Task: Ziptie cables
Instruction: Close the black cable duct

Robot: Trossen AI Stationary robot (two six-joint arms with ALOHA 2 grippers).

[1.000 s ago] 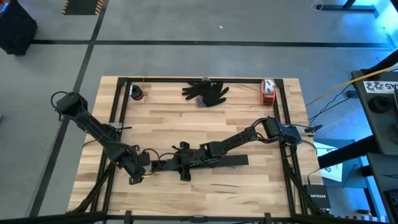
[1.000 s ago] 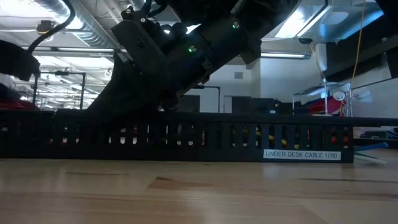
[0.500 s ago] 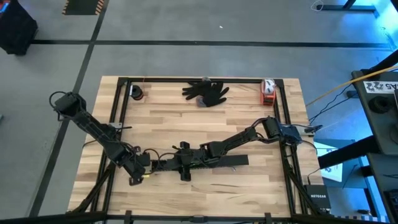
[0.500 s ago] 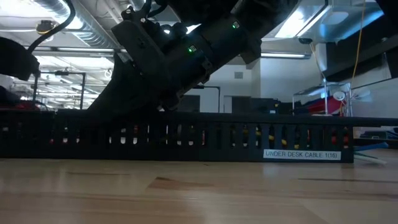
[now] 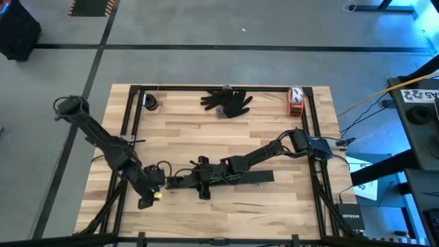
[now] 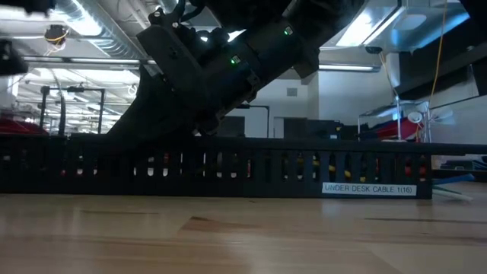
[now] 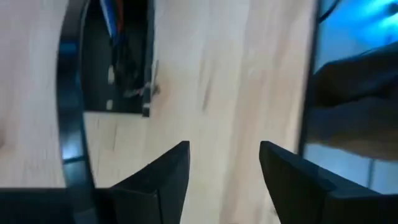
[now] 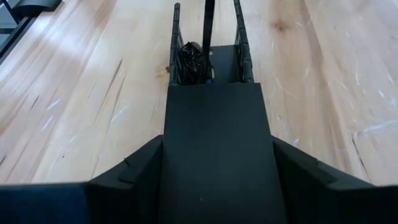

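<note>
Since half a second ago your left arm has swung: its elbow sits farther toward 9 o'clock and the left gripper point(image 5: 146, 199) has slid a little toward 7 o'clock, away from the channel point(image 5: 226, 180); in the low view the dark shape at the upper left edge has lifted almost out of sight. Nothing else has shifted. In the left wrist view that gripper's fingers point(image 7: 163, 180) stand apart with only bare table point(image 7: 236, 81) between them, so it is released and grasping nothing, and the channel's end point(image 7: 124, 62) lies ahead of it with blue wire showing inside. Your right gripper point(image 5: 204, 177) lies low along the channel at table centre; in its wrist view a flat black plate covers the space between the fingers, so you cannot tell whether it is clenched. Just beyond that plate the cables point(image 8: 191, 59) show as a dark knot sitting inside the channel, between its two slotted walls. Toward 12 o'clock you have open wood up to the glove point(image 5: 228, 101), with a small dark thing point(image 5: 150, 103) at 11 and an orange object point(image 5: 295, 100) at 1. The left gripper is near the table's 7 o'clock edge and the black frame rail point(image 5: 129, 123).
</note>
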